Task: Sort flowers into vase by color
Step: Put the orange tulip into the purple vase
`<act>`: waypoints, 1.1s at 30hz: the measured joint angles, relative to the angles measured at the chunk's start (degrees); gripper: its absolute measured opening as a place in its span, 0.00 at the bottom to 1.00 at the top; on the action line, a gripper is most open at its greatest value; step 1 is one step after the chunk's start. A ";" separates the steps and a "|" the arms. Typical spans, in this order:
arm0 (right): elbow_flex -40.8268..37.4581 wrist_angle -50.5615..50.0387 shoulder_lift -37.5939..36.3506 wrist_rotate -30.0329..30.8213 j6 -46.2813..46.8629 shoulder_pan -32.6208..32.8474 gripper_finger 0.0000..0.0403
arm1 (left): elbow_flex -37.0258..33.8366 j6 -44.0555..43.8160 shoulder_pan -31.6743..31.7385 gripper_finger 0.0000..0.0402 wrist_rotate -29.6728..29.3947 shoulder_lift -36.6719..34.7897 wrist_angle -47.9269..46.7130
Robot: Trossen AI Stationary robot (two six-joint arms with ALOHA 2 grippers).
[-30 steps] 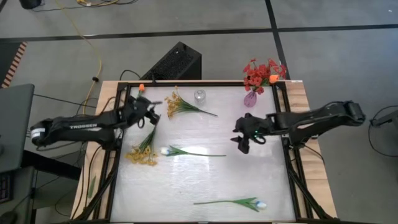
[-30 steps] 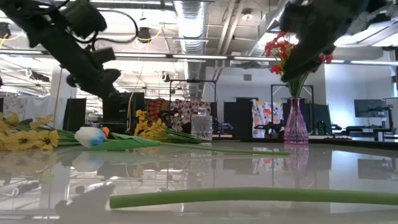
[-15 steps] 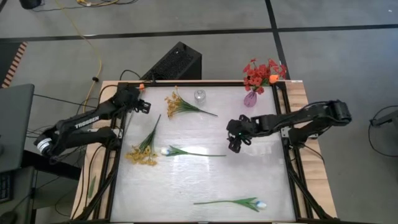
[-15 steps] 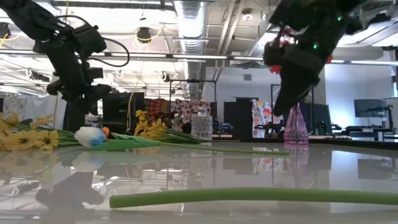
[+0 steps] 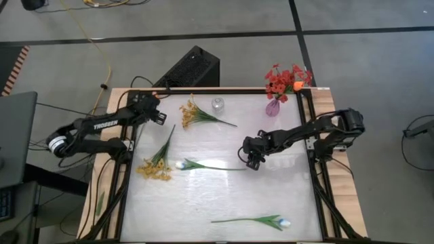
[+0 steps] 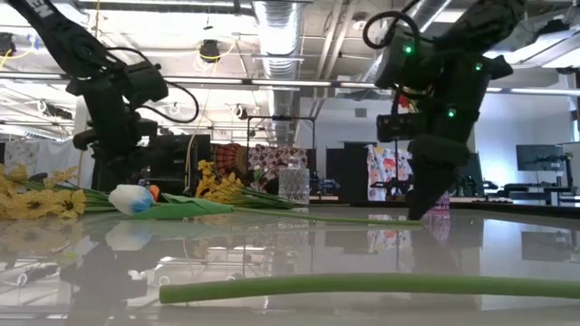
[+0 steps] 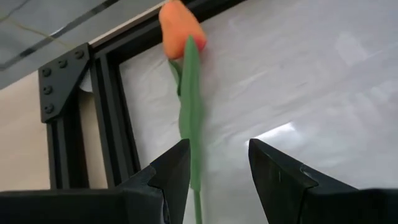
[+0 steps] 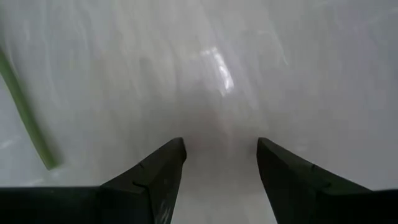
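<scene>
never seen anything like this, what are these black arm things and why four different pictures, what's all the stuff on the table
They are two robot arms at a table, each ending in a two-finger gripper. One picture looks straight down, one looks level across the tabletop, and two come from cameras on the arms' wrists.

On the table lie fake flowers: two yellow sprays, two white tulips and an orange tulip at the far left corner. A pink vase at the back holds red flowers, with a small clear glass nearby.

The left gripper is open, with the orange tulip's stem between its fingers. The right gripper is open too, low by the stem end of the nearer-centre white tulip. Neither grips anything.
</scene>
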 joint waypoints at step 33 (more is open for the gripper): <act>3.47 19.64 -6.01 -1.67 -4.60 0.09 0.58 | 3.65 -3.51 -1.49 0.03 -7.54 16.46 -0.59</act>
